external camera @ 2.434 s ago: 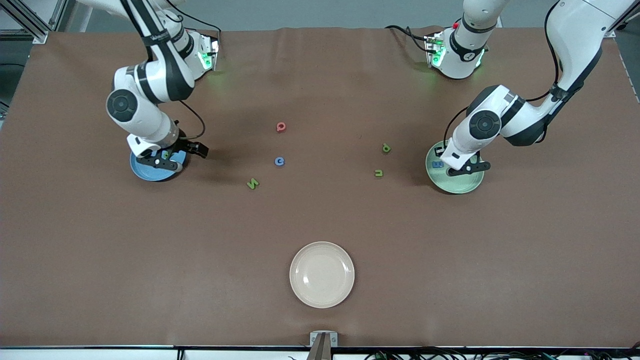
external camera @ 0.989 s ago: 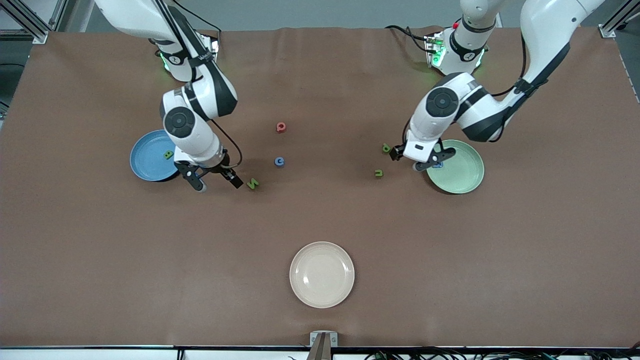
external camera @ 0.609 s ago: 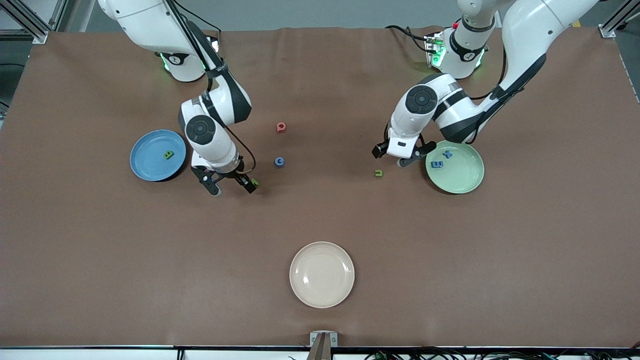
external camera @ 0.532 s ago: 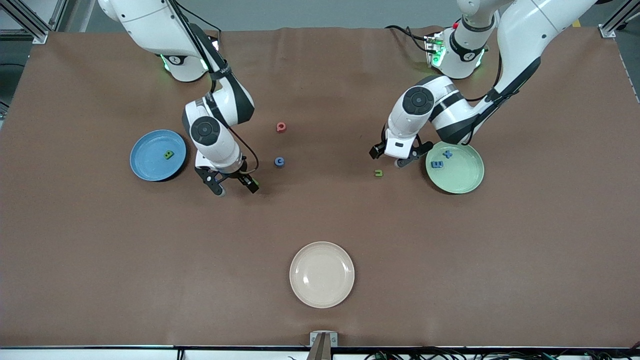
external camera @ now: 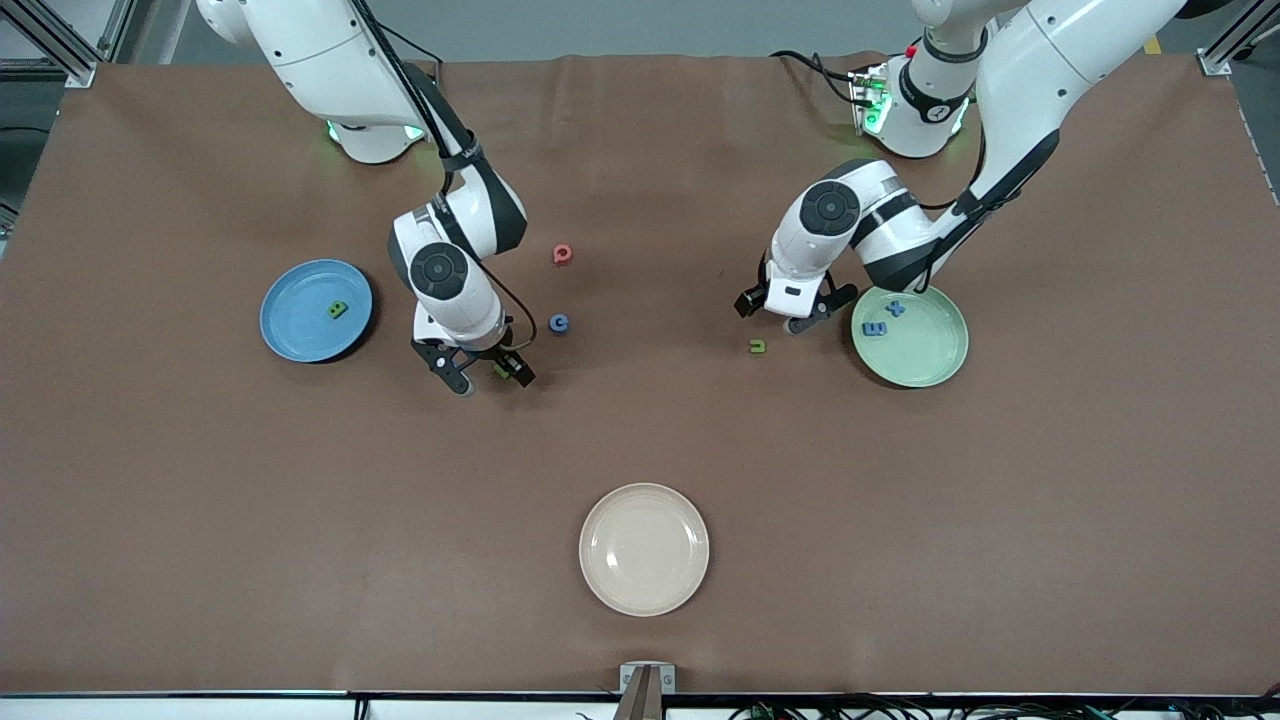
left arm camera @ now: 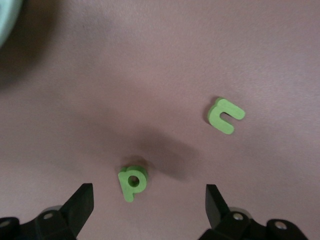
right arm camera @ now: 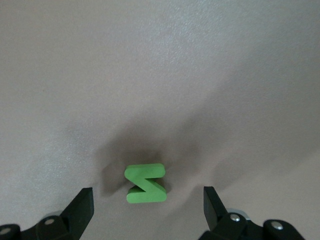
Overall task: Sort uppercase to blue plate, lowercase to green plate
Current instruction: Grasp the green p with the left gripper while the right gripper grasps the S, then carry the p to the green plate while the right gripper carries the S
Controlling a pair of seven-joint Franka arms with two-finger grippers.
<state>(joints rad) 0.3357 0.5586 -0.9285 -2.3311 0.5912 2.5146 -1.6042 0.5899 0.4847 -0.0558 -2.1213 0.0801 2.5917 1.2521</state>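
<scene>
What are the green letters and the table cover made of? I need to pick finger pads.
Green zigzag letter and green p: likely foam or soft plastic, matte, thick flat-cut edges, no glare. Table cover: seemingly brown paper or thin fabric, matte, with faint creases.

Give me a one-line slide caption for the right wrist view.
Open right gripper poised over the green zigzag letter lying on the brown table.

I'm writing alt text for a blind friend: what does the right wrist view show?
A small green zigzag letter lies flat on the brown table, centred between the two open black fingers of the right gripper, which is poised just above it without touching it.
</scene>
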